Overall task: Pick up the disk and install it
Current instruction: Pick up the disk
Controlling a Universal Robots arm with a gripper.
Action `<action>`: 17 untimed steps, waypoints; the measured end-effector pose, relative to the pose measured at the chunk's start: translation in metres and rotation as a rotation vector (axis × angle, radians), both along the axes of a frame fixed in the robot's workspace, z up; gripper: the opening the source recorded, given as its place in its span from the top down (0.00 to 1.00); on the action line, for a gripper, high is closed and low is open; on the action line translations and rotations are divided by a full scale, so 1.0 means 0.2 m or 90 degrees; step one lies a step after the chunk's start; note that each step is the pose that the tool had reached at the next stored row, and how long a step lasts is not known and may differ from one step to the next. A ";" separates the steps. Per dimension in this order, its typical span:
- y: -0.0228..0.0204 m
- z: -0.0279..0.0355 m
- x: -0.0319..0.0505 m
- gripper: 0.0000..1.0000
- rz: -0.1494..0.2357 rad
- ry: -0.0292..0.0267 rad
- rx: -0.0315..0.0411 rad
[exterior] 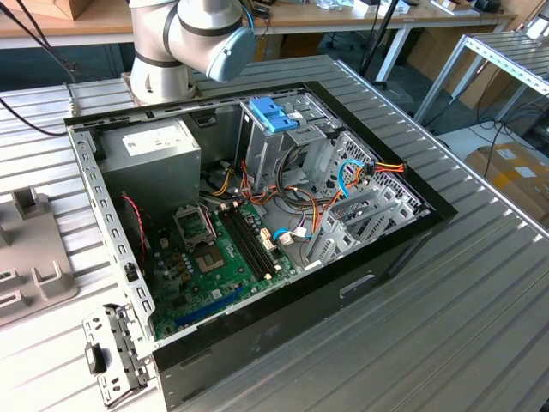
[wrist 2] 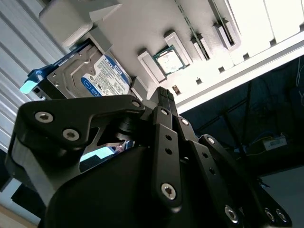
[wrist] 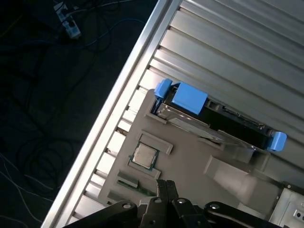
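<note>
Place: robotics lab or workshop
Signs: robot arm (exterior: 184, 43) on a ribbed metal table (exterior: 480, 326) — opened computer case (exterior: 283, 335)
Background: wooden benches (exterior: 326, 17), cardboard boxes (exterior: 515, 176)

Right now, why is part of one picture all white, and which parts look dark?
In the second wrist view, glare bleaches part of the grey holder white and the black gripper looms dark, yet the disk is well lit. In the first wrist view, the floor is nearly black, but the blue rails on the disk stand out. The exterior view shows the computer case evenly lit.
</note>
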State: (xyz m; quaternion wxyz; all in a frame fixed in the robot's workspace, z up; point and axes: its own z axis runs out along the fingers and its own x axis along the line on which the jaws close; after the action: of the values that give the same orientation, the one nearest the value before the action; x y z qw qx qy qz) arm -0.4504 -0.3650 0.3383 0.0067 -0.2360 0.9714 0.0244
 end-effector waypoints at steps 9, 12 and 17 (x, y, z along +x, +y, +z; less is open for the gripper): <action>0.000 0.000 0.000 0.89 0.055 0.0000 0.0000; 0.000 0.000 0.000 0.89 0.082 0.0000 0.0000; 0.000 0.000 0.000 0.89 0.111 0.0000 0.0000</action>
State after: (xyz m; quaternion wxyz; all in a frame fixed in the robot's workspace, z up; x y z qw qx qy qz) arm -0.4503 -0.3650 0.3383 0.0045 -0.3197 0.9472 0.0249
